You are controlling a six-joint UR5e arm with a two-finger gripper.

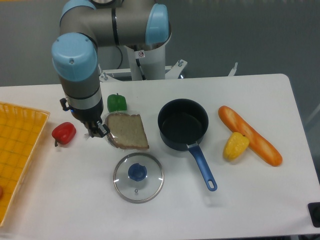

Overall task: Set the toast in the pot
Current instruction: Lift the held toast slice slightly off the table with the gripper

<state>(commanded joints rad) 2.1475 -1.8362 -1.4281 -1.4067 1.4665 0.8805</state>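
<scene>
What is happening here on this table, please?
A robot arm has its claw over the left edge of the toast, which lies flat on the table. Whether the claw already grips it is unclear. The pot stands empty just right of the toast, and its glass lid lies apart, in front.

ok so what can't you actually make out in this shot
- Gripper: the arm's wrist covers most of it from above.
- Toast: its left edge is hidden under the gripper.
- Yellow basket: cut off by the left edge, along with a small orange thing at that edge.
- Dark object: cut off at the lower right corner, unidentifiable.
</scene>
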